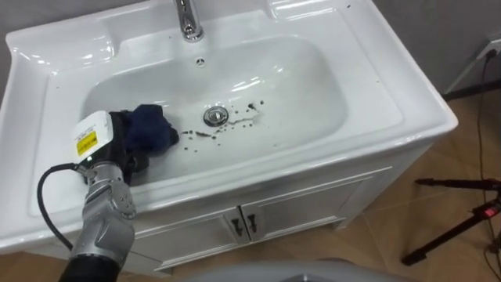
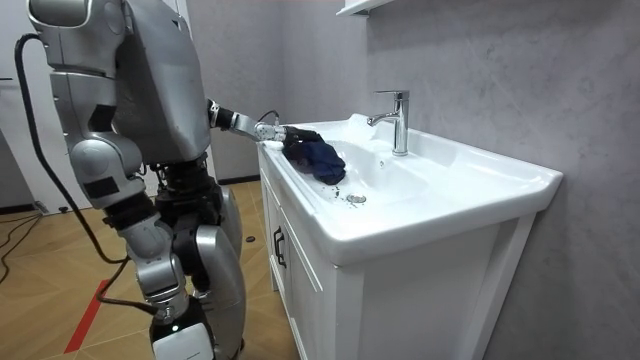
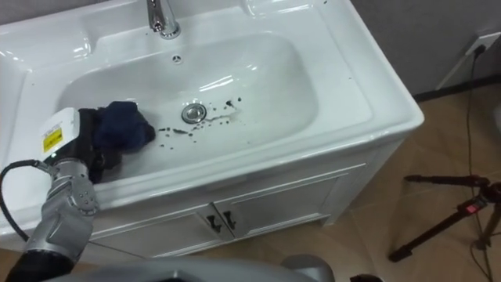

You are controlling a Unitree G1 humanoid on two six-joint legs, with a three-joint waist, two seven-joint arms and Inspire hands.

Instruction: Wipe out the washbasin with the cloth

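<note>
Grey plaster wall (image 2: 480, 60) backs a white vanity cabinet (image 1: 290, 215) on a wood floor (image 1: 438, 172), and the robot stands upright at the cabinet's front, on the room view's left, with one arm stretched out over the rim. Set into the cabinet top is the white basin (image 1: 321, 78), with a chrome faucet (image 1: 186, 19) at its far edge and a round metal drain (image 1: 216, 116) in the bottom. Dark specks (image 1: 252, 108) lie scattered around the drain, mostly to its right and just in front of it. The left hand (image 1: 117, 145) rests inside the basin at its left end, against a bunched dark blue cloth (image 1: 153, 131) that lies on the basin's slope left of the drain. Whether the fingers are curled round the cloth or lie flat on it cannot be told, as the cloth hides them. A black tripod (image 1: 462, 219) lies on the floor well to the right.
</note>
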